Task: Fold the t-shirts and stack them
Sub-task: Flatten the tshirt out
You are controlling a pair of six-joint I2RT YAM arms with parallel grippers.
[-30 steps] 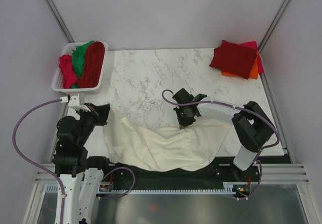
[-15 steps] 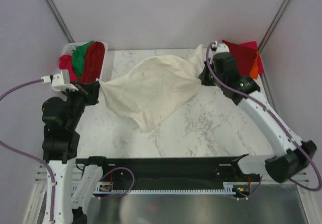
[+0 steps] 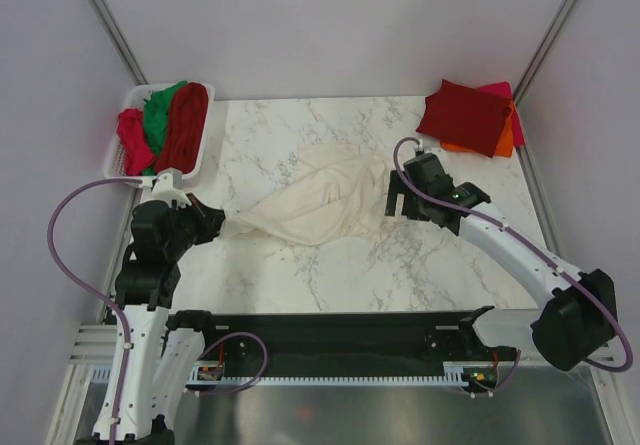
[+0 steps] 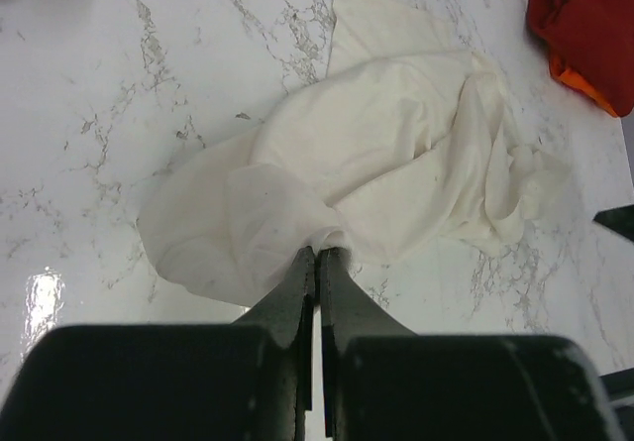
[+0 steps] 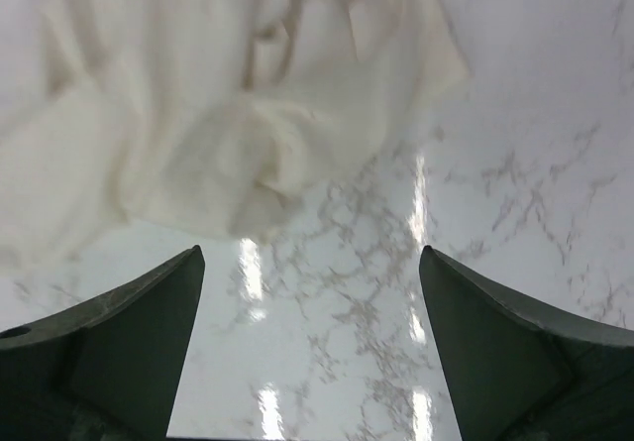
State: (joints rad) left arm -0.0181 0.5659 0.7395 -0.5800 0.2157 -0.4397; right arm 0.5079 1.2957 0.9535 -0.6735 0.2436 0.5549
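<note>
**One end pinched, the other free: cream t-shirt bunched at mid-table**

Nearest the bases, the left gripper [image 3: 216,227] has its fingers [image 4: 300,275] pressed together on one end of the cream t-shirt [image 3: 318,205], with a thin wad of cloth caught between them. The pinch sits well above the marble table [image 3: 330,270]. It probably anchors that end so the cloth can be drawn out flat.

The t-shirt lies on the middle of the table as a twisted, crumpled heap running from the left gripper toward the right one. It is not spread and shows no fold, so folding looks not yet begun. The step in hand seems to be laying the shirt out.

Just beside the heap's right edge, the right gripper [image 3: 392,197] hangs with its fingers spread wide and nothing between them. Its wrist view shows bare marble in the gap and cloth just past the tips. It appears placed to take a hold on that side.

Farther back, a white basket [image 3: 137,89] in the far left corner holds red and green garments [image 3: 165,125], likely waiting their turn. In the far right corner sits a folded stack [image 3: 465,115], dark red on top with orange and pink beneath. This shirt probably belongs there.
</note>
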